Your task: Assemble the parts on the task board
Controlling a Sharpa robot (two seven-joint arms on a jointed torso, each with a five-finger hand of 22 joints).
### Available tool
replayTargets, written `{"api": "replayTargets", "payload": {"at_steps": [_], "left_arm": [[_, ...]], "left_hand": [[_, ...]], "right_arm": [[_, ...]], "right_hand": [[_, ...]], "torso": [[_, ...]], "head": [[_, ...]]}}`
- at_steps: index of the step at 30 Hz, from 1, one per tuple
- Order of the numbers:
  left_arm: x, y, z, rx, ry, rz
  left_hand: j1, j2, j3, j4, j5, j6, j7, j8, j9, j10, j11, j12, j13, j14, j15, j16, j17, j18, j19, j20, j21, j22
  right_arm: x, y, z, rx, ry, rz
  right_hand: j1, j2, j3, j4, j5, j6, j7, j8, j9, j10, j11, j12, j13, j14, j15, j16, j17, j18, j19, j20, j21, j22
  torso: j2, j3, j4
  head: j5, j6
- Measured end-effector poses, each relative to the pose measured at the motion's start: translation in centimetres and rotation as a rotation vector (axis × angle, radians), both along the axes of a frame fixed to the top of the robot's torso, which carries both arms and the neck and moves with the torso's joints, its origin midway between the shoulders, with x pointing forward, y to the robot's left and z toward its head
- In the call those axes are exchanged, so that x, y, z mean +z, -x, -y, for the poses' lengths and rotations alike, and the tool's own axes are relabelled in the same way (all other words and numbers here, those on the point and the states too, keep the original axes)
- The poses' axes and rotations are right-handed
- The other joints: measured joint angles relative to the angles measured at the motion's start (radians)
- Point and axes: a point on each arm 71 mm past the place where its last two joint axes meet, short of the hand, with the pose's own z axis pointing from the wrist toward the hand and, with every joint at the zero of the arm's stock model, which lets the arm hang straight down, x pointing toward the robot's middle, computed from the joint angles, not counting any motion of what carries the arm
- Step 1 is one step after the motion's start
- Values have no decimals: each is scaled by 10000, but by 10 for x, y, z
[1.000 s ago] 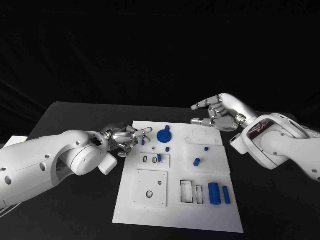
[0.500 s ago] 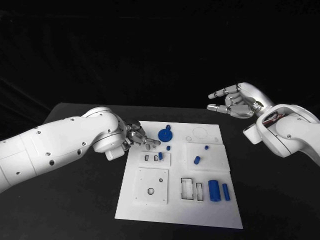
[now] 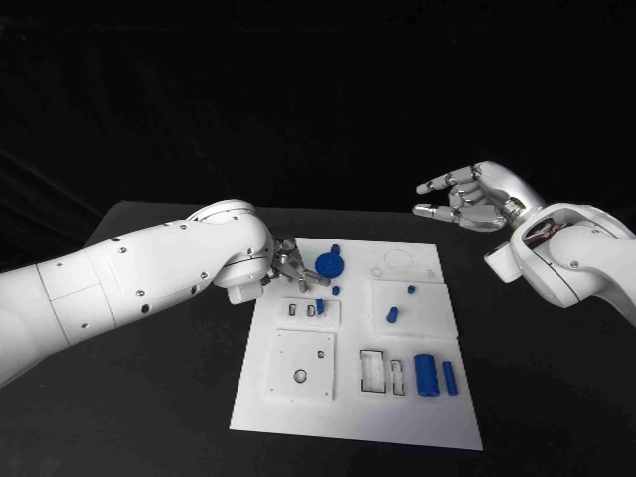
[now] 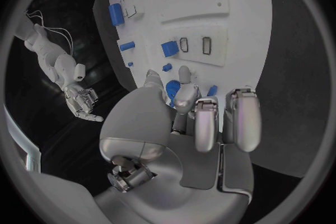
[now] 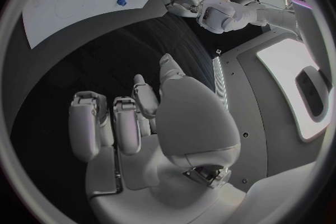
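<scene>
The white task board (image 3: 404, 417) lies in the middle of the black table. My left hand (image 3: 292, 270) hangs over its far left corner, fingers curled down beside the blue gear (image 3: 328, 264). In the left wrist view a small blue part (image 4: 211, 90) sits right at the fingertips (image 4: 199, 109); whether it is held is unclear. Other blue parts stand on the board: a block (image 3: 318, 309) by two slots, a peg (image 3: 392, 317), a cylinder (image 3: 425, 378) and a bar (image 3: 448, 376). My right hand (image 3: 469, 199) is raised beyond the far right corner, fingers apart and holding nothing.
Black table (image 3: 146, 328) surrounds the board on all sides. My bulky left forearm (image 3: 132, 278) lies across the table's left side. A square plate (image 3: 301, 366) with a small hole sits on the board's near left.
My left arm has swung in and its hand moved right, over the board's far left corner beside the gear. My right hand drew back to the right, away from the board.
</scene>
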Motion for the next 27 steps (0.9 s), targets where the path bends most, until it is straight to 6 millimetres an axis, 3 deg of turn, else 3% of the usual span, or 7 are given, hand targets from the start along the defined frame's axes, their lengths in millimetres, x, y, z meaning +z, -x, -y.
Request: {"api": "replayTargets", "payload": {"at_steps": [19,27], "left_arm": [[-7,3,21,-802,-658,-347],[-8,5,25,-1026,-740,-442]], "left_hand": [[37,36,0,0,1,-35,-35,42,100,36,-36,48,75,0,0,0,-2,1,-1,0,99,-2],[170,169,1,0,1,-35,-35,195,284,72,-71,89,117,0,1,0,-3,1,-1,0,136,-3]], "right_arm": [[-4,-4,1,-61,65,-162],[-5,-6,0,-70,93,-201]], "right_hand": [[0,0,-28,-27,171,0,0,0,-2,0,0,0,-13,0,0,-40,7,0,0,0,-45,-71],[0,0,-27,-27,171,0,0,0,-3,1,0,0,-25,0,0,-39,6,0,0,0,-45,-83]], "torso": [[22,-12,-5],[20,-11,-2]], "head": [[-2,-99],[-28,-80]]}}
